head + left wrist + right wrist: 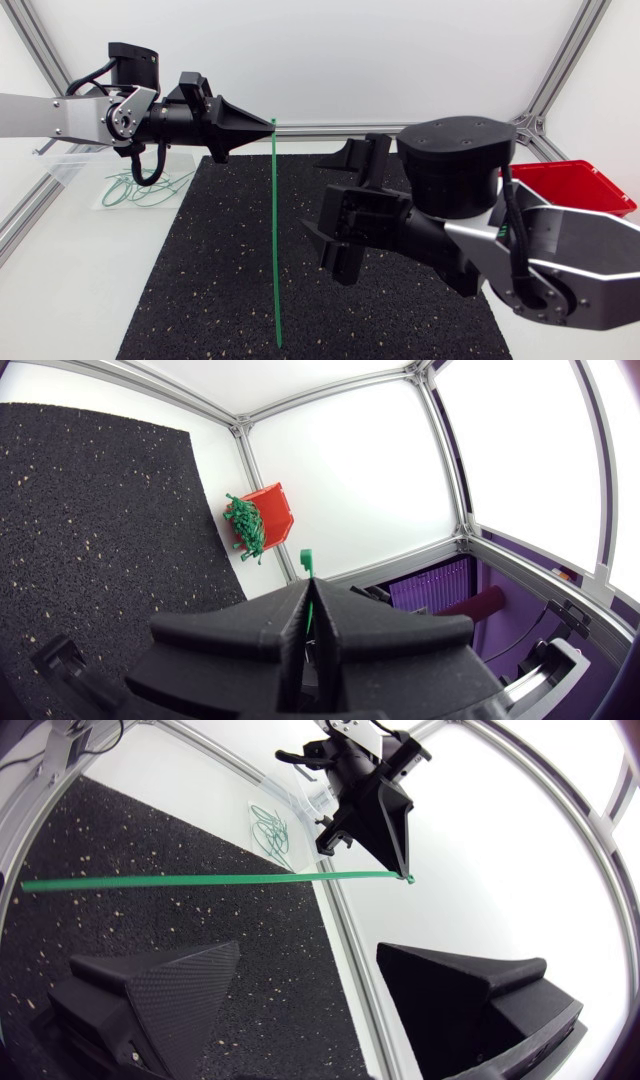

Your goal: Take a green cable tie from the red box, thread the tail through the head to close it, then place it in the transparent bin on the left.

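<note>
My left gripper (270,123) is raised over the mat's far edge, shut on the head end of a green cable tie (275,240). The tie hangs straight down to near the mat's front. In the left wrist view the tie's head (307,562) pokes out between the closed fingertips (296,605). My right gripper (335,205) stands open just right of the strap, not touching it. In the right wrist view the green strap (200,880) runs ahead of the spread fingers (180,985), up to the left gripper (372,810). The red box (575,183) sits far right. The transparent bin (120,185) sits far left.
A black speckled mat (200,290) covers the middle of the table. The red box (272,510) holds a heap of green ties (245,525). Looped green ties (270,828) lie in the transparent bin. Aluminium frame rails (30,225) border the white table.
</note>
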You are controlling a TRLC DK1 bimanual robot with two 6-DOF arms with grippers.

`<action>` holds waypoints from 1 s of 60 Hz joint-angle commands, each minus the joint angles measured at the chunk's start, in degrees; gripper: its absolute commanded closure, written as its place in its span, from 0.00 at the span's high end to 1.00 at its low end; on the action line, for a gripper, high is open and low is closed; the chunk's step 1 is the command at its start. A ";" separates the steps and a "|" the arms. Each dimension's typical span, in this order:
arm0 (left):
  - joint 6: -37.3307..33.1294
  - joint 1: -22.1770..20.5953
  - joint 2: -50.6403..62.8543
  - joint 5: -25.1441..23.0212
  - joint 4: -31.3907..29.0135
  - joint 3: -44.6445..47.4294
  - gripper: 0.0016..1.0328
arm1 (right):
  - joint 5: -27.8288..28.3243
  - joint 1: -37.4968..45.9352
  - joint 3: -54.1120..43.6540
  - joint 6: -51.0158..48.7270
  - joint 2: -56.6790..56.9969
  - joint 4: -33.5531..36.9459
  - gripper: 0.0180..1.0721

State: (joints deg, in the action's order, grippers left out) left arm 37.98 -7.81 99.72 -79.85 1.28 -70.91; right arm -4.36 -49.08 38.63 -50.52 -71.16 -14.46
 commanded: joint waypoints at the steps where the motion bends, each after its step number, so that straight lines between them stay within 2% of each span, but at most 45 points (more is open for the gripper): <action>1: 1.22 1.49 1.97 -1.80 -0.31 -1.59 0.04 | -0.47 -0.40 -3.92 -9.07 -1.88 -6.72 0.95; 12: -0.45 1.84 1.35 -2.06 -0.31 -0.28 0.04 | 2.60 -0.31 -8.31 -21.99 -6.19 -20.70 0.95; 24: -2.12 1.31 1.26 -2.06 -0.40 1.22 0.04 | 8.84 0.56 -13.93 -35.26 -15.15 -41.79 0.95; 37: -2.20 0.69 1.35 -1.36 -0.49 1.74 0.04 | 15.08 -0.31 -16.04 -39.57 -15.42 -43.29 0.95; 42: -2.20 -0.18 1.35 -1.09 -0.49 2.54 0.04 | 17.37 -0.31 -16.22 -44.05 -15.15 -43.29 0.95; 44: -2.56 -0.45 1.35 -1.09 -0.49 2.89 0.04 | 19.74 -0.14 -17.10 -52.92 -15.15 -43.20 0.89; 47: -3.26 -0.54 1.35 -0.92 -0.49 3.50 0.04 | 19.57 -0.23 -17.80 -59.52 -15.24 -43.02 0.75; 49: -3.61 -0.54 1.35 -0.92 -0.49 3.77 0.04 | 16.84 -0.84 -18.59 -65.93 -15.59 -42.41 0.63; 51: -4.05 -0.71 1.35 -0.57 -0.49 4.12 0.04 | 10.16 -2.78 -19.30 -74.46 -16.91 -42.49 0.48; 52: -4.14 -0.71 1.44 -0.30 -0.49 4.21 0.04 | 7.61 -3.83 -19.03 -74.02 -17.44 -42.49 0.44; 60: -4.67 -1.06 2.14 0.40 -0.49 4.21 0.04 | 5.85 -5.15 -18.51 -73.14 -17.79 -43.37 0.43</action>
State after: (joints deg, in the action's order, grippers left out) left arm 34.41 -8.40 100.95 -79.42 0.89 -67.77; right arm 2.72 -53.54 20.62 -119.11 -87.92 -56.82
